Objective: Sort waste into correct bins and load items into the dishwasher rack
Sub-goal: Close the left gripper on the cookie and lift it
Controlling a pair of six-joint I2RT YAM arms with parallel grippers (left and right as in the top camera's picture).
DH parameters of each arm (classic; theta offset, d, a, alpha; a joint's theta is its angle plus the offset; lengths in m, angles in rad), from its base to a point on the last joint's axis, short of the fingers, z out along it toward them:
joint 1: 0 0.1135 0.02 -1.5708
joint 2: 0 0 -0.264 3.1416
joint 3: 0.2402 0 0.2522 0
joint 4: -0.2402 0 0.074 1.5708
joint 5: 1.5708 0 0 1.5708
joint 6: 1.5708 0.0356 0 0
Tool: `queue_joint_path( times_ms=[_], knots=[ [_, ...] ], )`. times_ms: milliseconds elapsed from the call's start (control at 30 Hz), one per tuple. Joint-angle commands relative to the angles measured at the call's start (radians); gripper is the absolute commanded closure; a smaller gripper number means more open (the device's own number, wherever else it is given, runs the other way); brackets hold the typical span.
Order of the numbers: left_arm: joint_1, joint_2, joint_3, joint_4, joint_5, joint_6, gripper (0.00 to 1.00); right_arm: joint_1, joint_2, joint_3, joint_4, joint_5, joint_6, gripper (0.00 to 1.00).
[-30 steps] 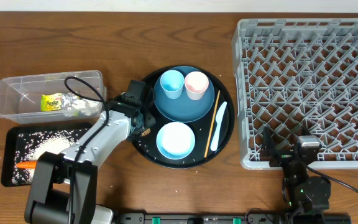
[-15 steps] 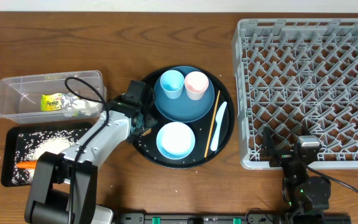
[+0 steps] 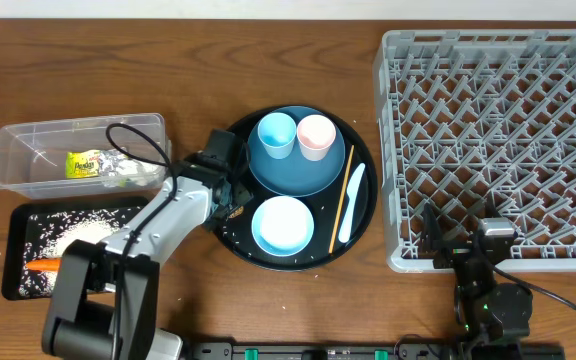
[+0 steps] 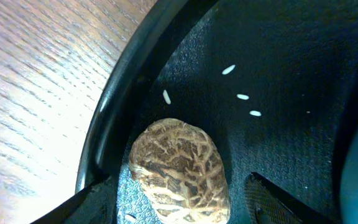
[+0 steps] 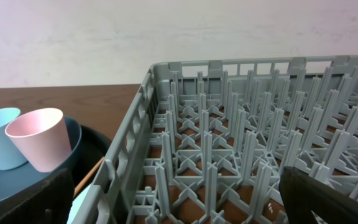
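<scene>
Left wrist: the left gripper [image 4: 176, 184], jaws parted, grips nothing; small brown mushroom [image 4: 179, 167] lies between its fingers [image 4: 87, 208], untouched.

No lettering can be read anywhere in these views. The only print in sight is on the yellow-green snack wrapper [image 3: 88, 163], which lies in the clear tub [image 3: 28, 135]. It carries dark marks on its bright face, but from overhead they are too small and blurred to make out as words or a brand.
</scene>
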Motion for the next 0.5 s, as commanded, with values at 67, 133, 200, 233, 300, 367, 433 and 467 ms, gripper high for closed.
queue_joint_path(
  times_ms=[67,133,200,233,300,367,433,467],
  knots=[
    [-0.002,0.015,-0.01,-0.006,-0.009,-0.006,0.32,-0.017,0.0,-0.001,-0.004,0.008,-0.013,0.01],
    [-0.002,0.015,-0.01,-0.006,-0.009,-0.006,0.32,-0.017,0.0,-0.001,-0.004,0.008,-0.012,0.01],
    [-0.002,0.015,-0.01,-0.006,-0.009,-0.006,0.32,-0.017,0.0,-0.001,-0.004,0.008,-0.012,0.01],
    [-0.002,0.016,-0.01,-0.005,-0.009,-0.006,0.32,-0.017,0.0,-0.001,-0.004,0.007,-0.013,0.01],
    [-0.002,0.016,-0.01,-0.002,-0.009,-0.006,0.32,-0.017,0.0,-0.001,-0.004,0.008,-0.012,0.01],
    [-0.002,0.017,-0.01,-0.001,-0.009,-0.006,0.32,-0.017,0.0,-0.001,-0.004,0.008,-0.013,0.01],
    [-0.002,0.02,-0.01,0.002,-0.009,-0.006,0.32,-0.017,0.0,-0.001,-0.004,0.008,-0.013,0.01],
    [-0.002,0.022,-0.01,0.004,-0.009,-0.006,0.32,-0.017,0.0,-0.001,-0.004,0.008,-0.012,0.01]
  ],
)
